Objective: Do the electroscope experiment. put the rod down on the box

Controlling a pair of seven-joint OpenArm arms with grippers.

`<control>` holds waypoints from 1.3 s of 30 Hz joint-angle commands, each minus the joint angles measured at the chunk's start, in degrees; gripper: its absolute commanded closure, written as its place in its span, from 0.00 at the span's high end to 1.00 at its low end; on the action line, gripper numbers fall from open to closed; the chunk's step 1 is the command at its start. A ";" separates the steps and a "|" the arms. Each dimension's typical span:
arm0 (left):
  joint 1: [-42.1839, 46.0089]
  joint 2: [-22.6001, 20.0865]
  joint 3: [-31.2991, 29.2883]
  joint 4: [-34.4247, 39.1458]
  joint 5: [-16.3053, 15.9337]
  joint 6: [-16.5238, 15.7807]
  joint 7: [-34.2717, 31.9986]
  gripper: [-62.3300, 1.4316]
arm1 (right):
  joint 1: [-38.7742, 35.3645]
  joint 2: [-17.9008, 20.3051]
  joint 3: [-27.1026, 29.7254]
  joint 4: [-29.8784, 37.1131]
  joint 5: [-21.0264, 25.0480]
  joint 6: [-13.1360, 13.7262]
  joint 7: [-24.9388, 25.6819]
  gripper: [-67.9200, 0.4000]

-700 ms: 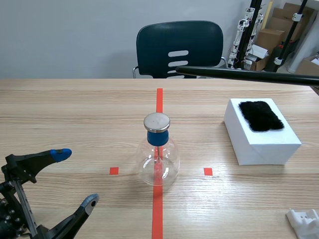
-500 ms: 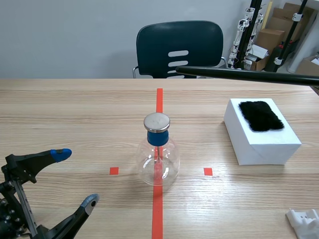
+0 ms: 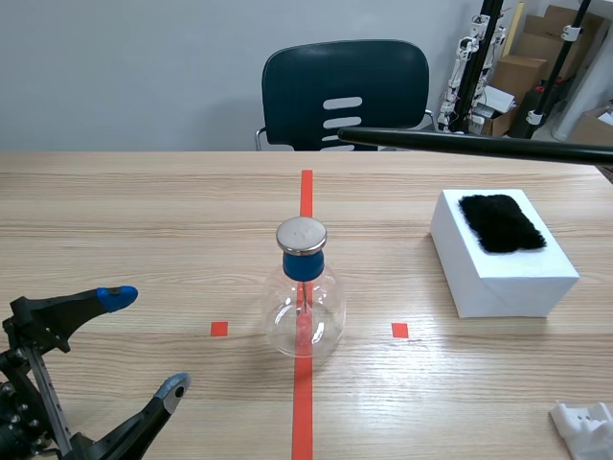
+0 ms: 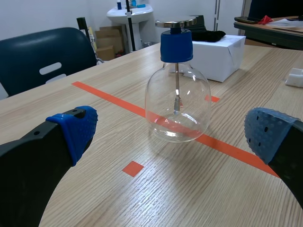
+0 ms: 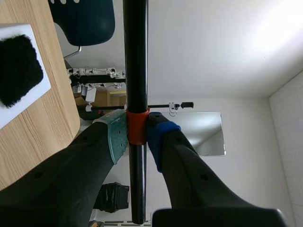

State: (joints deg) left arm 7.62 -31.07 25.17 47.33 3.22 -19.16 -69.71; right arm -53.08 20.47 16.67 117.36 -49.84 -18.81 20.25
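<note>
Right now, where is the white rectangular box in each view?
Scene view: white rectangular box, right of the clear glass flask.
Left wrist view: box behind the flask.
Right wrist view: box beside the right claw gripping the black rod.
Shared landmark: black fur pad atop it.

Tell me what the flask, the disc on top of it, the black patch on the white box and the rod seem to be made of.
Flask: clear glass or plastic; the tape line shows through it, with glossy highlights.
Disc: metal, likely; silvery, dull sheen.
Black patch: fur or fleece; matte, shaggy edges.
Rod: probably hard plastic; smooth, black, faint gloss.
</note>
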 commanded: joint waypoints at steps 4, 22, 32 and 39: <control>-0.15 0.26 -0.07 0.61 -0.42 -0.07 -1.20 1.00 | 0.09 0.00 0.35 0.31 0.61 -0.81 -0.24 0.01; -0.15 0.28 -0.07 0.61 -0.42 -0.07 -0.98 1.00 | -1.53 -0.04 0.35 0.66 3.61 -0.90 -0.17 0.01; -0.13 0.28 -0.07 0.61 -0.42 -0.07 -0.96 1.00 | -11.43 0.00 0.42 2.82 6.60 -0.46 3.37 0.01; 0.00 0.28 -0.07 0.61 -0.42 -0.07 -1.03 1.00 | -12.96 2.49 1.62 2.82 6.10 16.98 1.77 0.01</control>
State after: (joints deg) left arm 7.62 -31.07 25.17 47.33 3.22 -19.16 -69.73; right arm -66.67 21.10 17.19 118.96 -44.49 -1.39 22.48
